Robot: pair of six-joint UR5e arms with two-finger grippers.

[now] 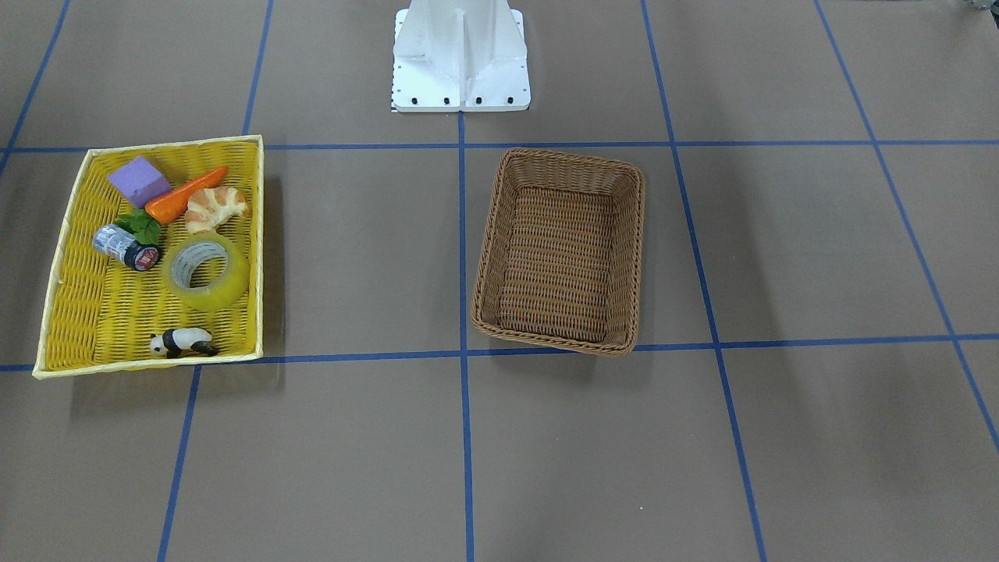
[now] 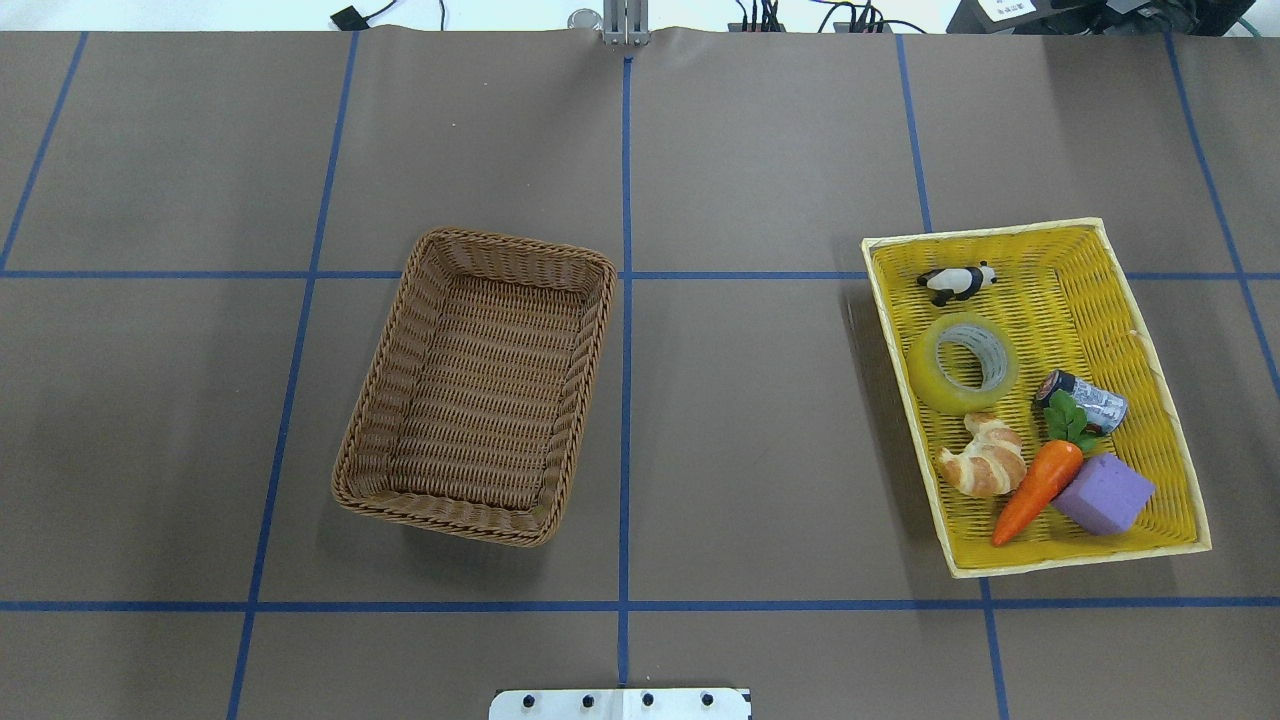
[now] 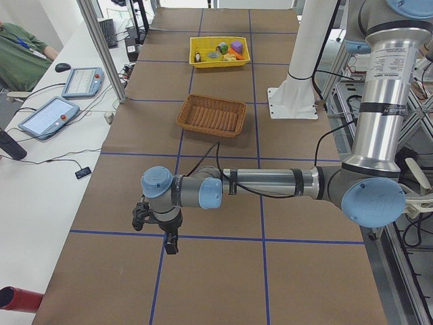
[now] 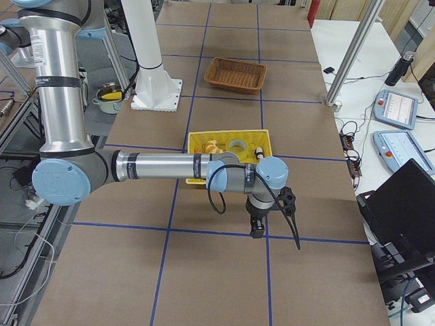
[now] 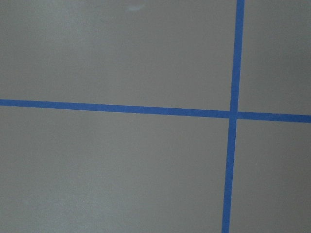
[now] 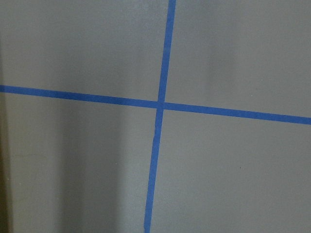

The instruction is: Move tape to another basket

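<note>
Two grippers hung over opposite ends of the table (image 2: 750,450), only the left one far from the tape (image 2: 938,380).
We saw the tape lying flat in the yellow tray (image 2: 1100,300) beside a croissant (image 2: 985,462), well apart from the brown basket (image 2: 480,400). We could not tell how wide the left gripper (image 3: 170,242) or right gripper (image 4: 257,231) stood.

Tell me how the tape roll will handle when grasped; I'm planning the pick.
The tape lies roughly flat, hole up, so it probably won't roll unless tipped on edge. Its thick wound ring looks stiff, likely firm under a pinch. The glossy surface may slip.
</note>
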